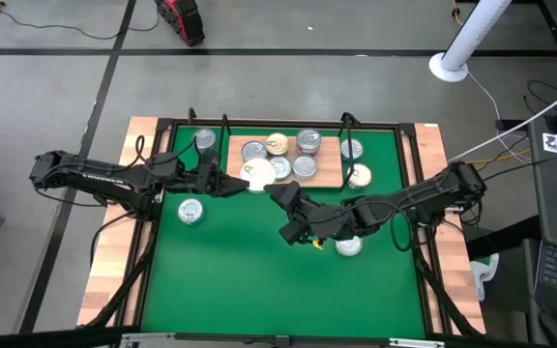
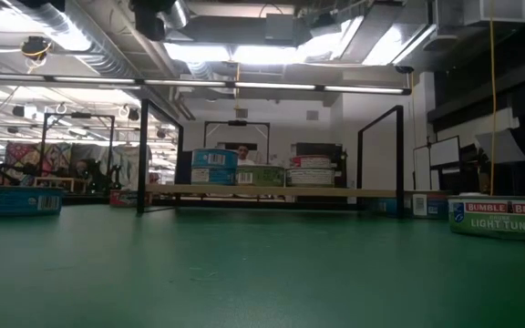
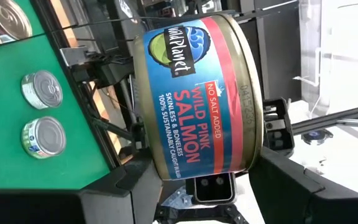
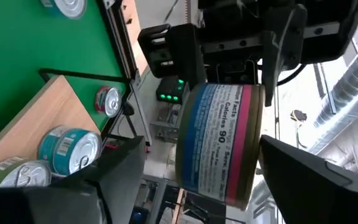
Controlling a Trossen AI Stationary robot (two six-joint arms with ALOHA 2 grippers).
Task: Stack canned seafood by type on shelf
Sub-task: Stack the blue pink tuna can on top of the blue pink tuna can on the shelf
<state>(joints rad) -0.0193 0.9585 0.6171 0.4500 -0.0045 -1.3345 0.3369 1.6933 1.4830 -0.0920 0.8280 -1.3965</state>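
My left gripper (image 1: 240, 180) holds a salmon can (image 3: 197, 93) with a blue and pink label in the air, just in front of the shelf (image 1: 329, 172). The shelf is a wooden board with several cans standing on it. My right gripper (image 1: 280, 193) reaches in from the right and is open. In the right wrist view its fingers (image 4: 104, 180) stand on either side of the same can (image 4: 219, 143), and I cannot tell whether they touch it. Neither gripper shows in the low view. My left gripper pinches the salmon can across its two flat faces, one finger on the lid side and one on the bottom side (image 3: 160, 167). The fingers (image 4: 281, 53) come in level from the table's left. The can is lifted clear of the mat, lid up and roughly level.
Loose cans rest on the green mat (image 1: 230, 280): one at the far left (image 1: 204, 142), one at the left (image 1: 190, 211) and a tuna can (image 1: 348, 246) under the right arm. Black wire posts (image 2: 142, 155) rise at the shelf's ends. The mat's near half lies bare.
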